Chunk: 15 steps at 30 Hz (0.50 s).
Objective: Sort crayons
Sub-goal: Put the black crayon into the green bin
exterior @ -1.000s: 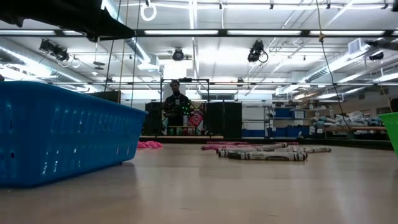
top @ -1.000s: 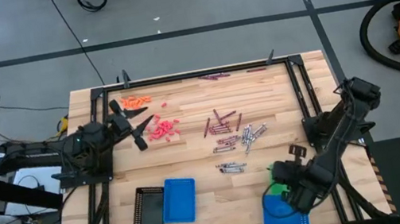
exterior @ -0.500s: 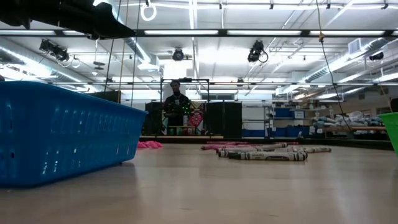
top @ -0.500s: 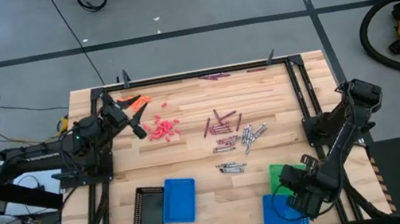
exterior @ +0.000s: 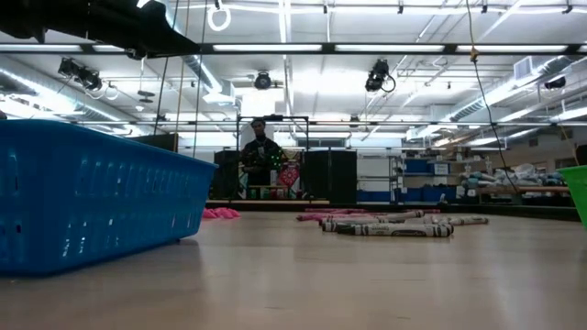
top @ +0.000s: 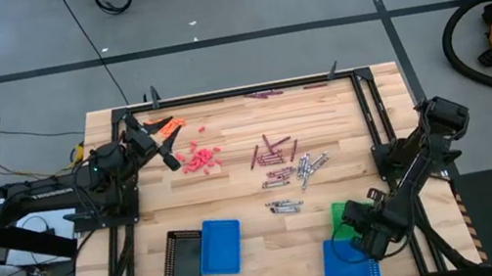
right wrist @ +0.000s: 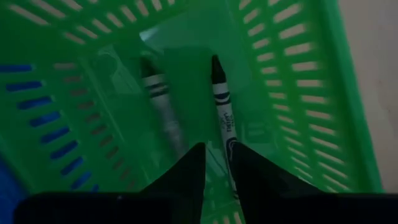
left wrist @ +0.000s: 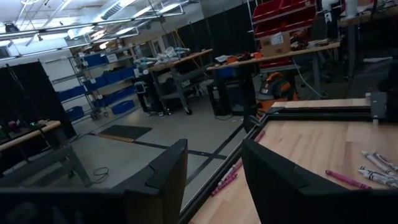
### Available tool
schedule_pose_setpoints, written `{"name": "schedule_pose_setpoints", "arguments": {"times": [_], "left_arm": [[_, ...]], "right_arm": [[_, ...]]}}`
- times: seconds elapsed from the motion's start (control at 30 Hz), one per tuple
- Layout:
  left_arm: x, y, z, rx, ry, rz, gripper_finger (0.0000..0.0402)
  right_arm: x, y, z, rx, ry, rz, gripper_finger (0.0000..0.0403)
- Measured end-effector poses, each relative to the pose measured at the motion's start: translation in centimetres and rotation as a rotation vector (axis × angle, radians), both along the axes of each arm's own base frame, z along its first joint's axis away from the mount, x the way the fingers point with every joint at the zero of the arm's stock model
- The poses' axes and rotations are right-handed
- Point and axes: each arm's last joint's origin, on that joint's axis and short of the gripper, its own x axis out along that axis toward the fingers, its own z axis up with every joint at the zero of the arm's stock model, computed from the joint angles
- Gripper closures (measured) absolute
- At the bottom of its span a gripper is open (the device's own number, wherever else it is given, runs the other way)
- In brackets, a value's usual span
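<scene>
Right claw [right wrist: 216, 163] sits low over the green tray [right wrist: 323, 93] at the bench's near right corner; fingers parted by a narrow gap, nothing held between them. Two grey-wrapped crayons [right wrist: 224, 112] lie loose on the tray floor just ahead of the fingertips. In the high view the right claw [top: 367, 228] covers part of the green tray [top: 339, 212], with a blue tray [top: 341, 267] touching it on the near side.

Left claw [top: 160, 144] is held above the far left part of the bench [top: 247, 207], fingers spread apart, empty; in the left wrist view its fingers [left wrist: 168, 177] frame the bench edge and the room beyond.

Crayon groups on the bench: orange pile [top: 165, 124] at far left, red-pink pile [top: 200, 157] just beside the left claw, dark purple ones [top: 273, 151] mid-bench, silver-grey ones [top: 305, 166] next to them, a few more [top: 284, 206] nearer.

Black tray [top: 182, 257] and second blue tray [top: 221, 246] sit side by side, touching, near left.
</scene>
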Motion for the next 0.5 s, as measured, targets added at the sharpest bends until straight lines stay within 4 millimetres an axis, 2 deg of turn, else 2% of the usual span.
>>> {"name": "schedule_pose_setpoints", "arguments": {"times": [0.2, 0.37, 0.5], "left_arm": [[0.0, 0.0, 0.0, 0.000, 0.000, 0.000, 0.0237], [0.0, 0.0, 0.0, 0.000, 0.000, 0.000, 0.0237], [0.0, 0.0, 0.0, -0.019, -0.014, -0.002, 0.0237]], "right_arm": [[0.8, -0.3, 1.3, -0.020, 0.044, 0.021, 0.0295], [2.2, -0.8, 4.2, -0.094, 0.070, 0.064, 0.0297], [3.9, -1.4, 6.9, -0.188, 0.013, 0.120, 0.0297]]}}
